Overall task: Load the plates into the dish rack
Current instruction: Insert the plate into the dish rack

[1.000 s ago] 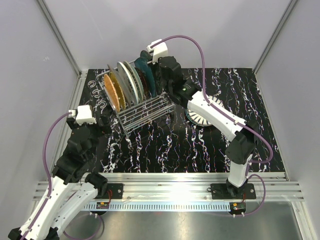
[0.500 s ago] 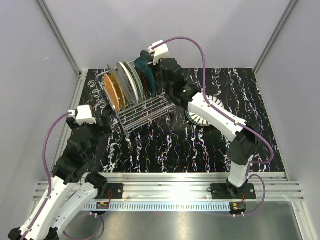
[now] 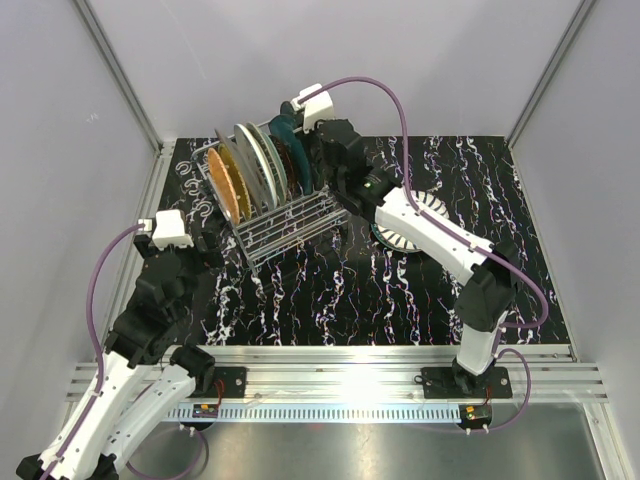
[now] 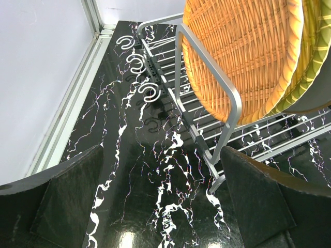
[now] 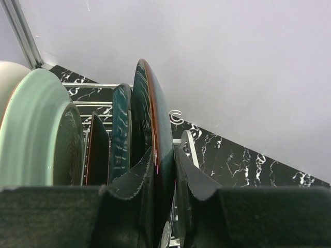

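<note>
While upright, plate [image 5: 150,103] in right claw [image 5: 164,168].

Crowded along the rack [image 3: 290,215]: upright plates [image 3: 245,170] packed close, slim gaps only. Taken at its right end by the right gripper [image 5: 163,153], clamped on the last plate [image 5: 147,103]. Open over the tabletop [image 3: 330,290] in front; blocked rightward by a flat striped plate [image 3: 392,240].

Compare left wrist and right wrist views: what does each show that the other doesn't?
Left wrist only: the orange woven plate standing at one end of the rack, and the left gripper open above the table, holding nothing. Right wrist only: the right gripper shut on the edge of the reddish-rimmed plate, with the teal plate and pale green plate beside it. Both: rack and black marbled table.
</note>
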`<state>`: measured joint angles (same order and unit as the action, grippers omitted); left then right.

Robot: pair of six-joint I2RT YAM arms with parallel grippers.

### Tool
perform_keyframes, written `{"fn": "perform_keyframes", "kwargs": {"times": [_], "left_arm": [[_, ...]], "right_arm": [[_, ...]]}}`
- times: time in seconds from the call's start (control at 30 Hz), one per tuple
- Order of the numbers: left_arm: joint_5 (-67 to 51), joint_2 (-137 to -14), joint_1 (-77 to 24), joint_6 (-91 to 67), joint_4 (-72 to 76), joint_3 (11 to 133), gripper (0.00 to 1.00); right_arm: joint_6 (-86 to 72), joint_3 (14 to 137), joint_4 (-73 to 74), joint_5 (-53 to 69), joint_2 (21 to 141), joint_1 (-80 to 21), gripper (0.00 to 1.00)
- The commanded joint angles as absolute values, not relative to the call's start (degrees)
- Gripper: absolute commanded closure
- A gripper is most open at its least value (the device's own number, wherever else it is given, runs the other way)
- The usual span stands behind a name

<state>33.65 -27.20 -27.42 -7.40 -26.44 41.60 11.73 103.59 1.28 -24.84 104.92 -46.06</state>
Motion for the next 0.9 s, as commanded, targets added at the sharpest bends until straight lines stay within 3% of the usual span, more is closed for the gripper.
{"fn": "perform_keyframes", "kwargs": {"times": [0.0,0.87], "left_arm": [[33.4,-27.8,-27.4,-7.2,-23.7,41.4,0.01],[33.6,-28.1,-27.3,-7.2,-23.7,41.4,0.01]], "right_arm": [[13.6,105.4,4.4,-25.8,105.8,-48.7,0.98],[16.4,104.2,4.5,-23.0,106.1,-49.7,1.00]]}}
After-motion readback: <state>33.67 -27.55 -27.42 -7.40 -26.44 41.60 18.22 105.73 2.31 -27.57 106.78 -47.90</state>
